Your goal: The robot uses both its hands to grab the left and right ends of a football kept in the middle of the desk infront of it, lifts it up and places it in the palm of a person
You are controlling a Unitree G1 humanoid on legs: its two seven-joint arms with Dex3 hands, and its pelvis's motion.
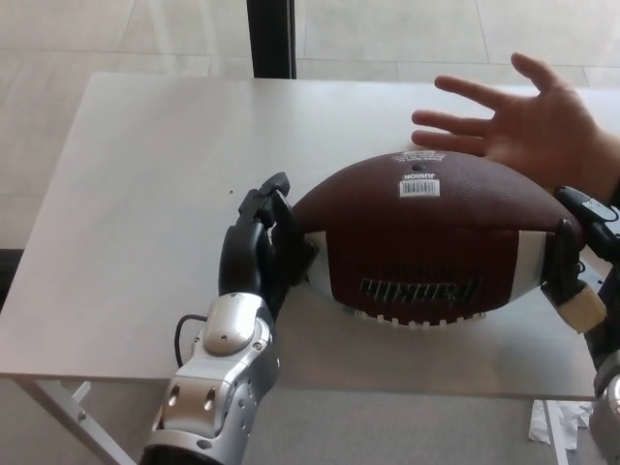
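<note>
A brown football (434,242) with white stripes, white laces and a barcode label is held between my two hands above the white desk (145,194). My left hand (263,254) presses its black fingers against the ball's left tip. My right hand (579,263) clamps the right tip near the picture's edge. A person's open palm (528,126) lies face up at the far right, just behind the ball's upper right side. The ball's top edge overlaps the person's lower fingers in the picture.
A dark vertical post (271,39) stands behind the desk at the back. A pale tiled floor (58,39) surrounds the desk. A crumpled white scrap (557,424) lies on the floor at the lower right.
</note>
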